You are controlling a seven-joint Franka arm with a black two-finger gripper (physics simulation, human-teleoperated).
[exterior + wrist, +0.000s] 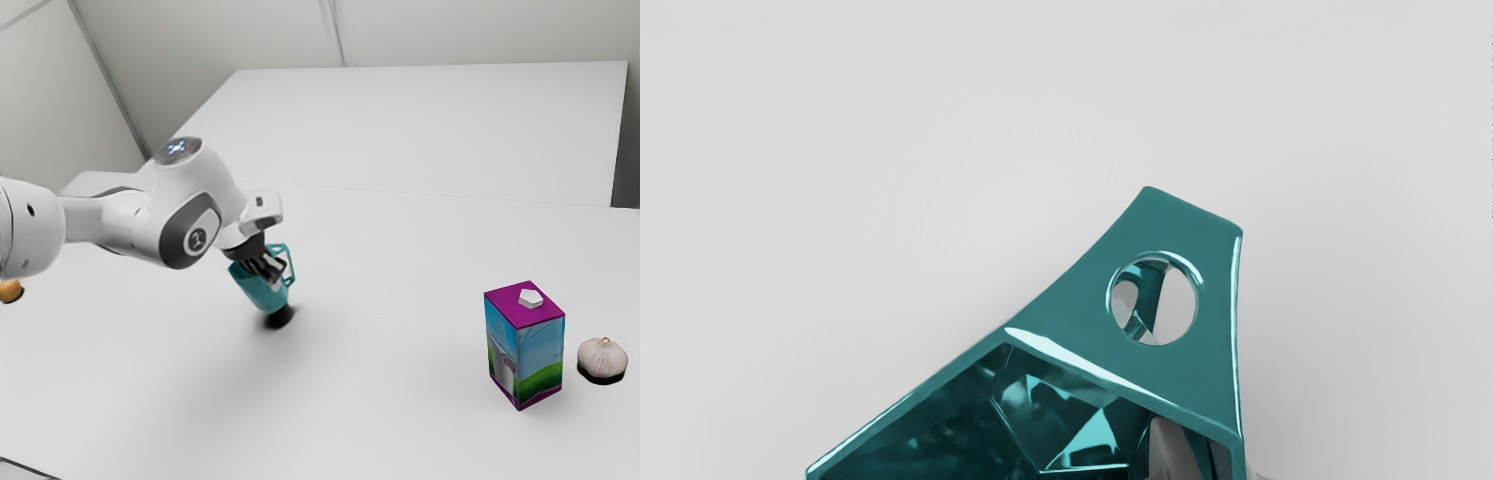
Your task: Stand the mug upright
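My gripper (270, 266) is at the upper part of the teal mug (264, 291), left of centre in the exterior view. The mug leans, with its handle toward the exterior view's right and a dark shadow under its lower end. In the wrist view the gripper (1218, 460) pinches the wall of the mug (1073, 433): one finger (1168, 450) is inside the opening, and a sliver of the other shows outside. The handle (1213, 287) with its round hole points away from the opening. The mug's base is hidden in the wrist view.
A purple-topped carton (525, 345) stands on the white table (400, 420) toward the exterior view's right, with a garlic bulb (603, 358) beside it. A small orange-brown item (10, 291) lies at the exterior view's far left, near the arm.
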